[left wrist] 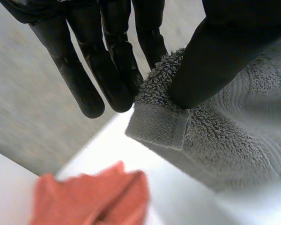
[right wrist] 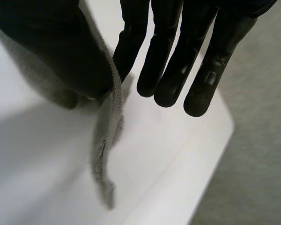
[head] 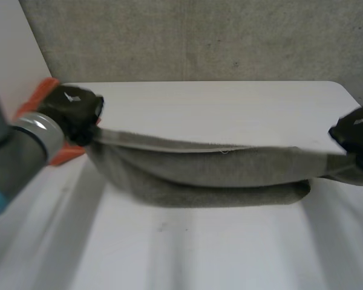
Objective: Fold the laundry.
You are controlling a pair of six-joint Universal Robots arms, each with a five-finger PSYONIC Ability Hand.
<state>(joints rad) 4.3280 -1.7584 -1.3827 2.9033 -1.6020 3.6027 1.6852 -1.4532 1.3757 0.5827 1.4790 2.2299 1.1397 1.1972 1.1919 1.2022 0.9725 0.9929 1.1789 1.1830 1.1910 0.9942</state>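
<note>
One grey towel (head: 218, 175) sags between two hands: the left hand (head: 72, 112) pinches one corner, the right hand (head: 358, 134) another; one orange cloth (left wrist: 93, 197) lies beside the left hand

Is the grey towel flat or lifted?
Lifted: left hand and right hand pinch the towel at its ends; middle sags above the table.

grey towel (head: 218, 172), stretched taut, sagging above table (head: 230, 109)
</note>
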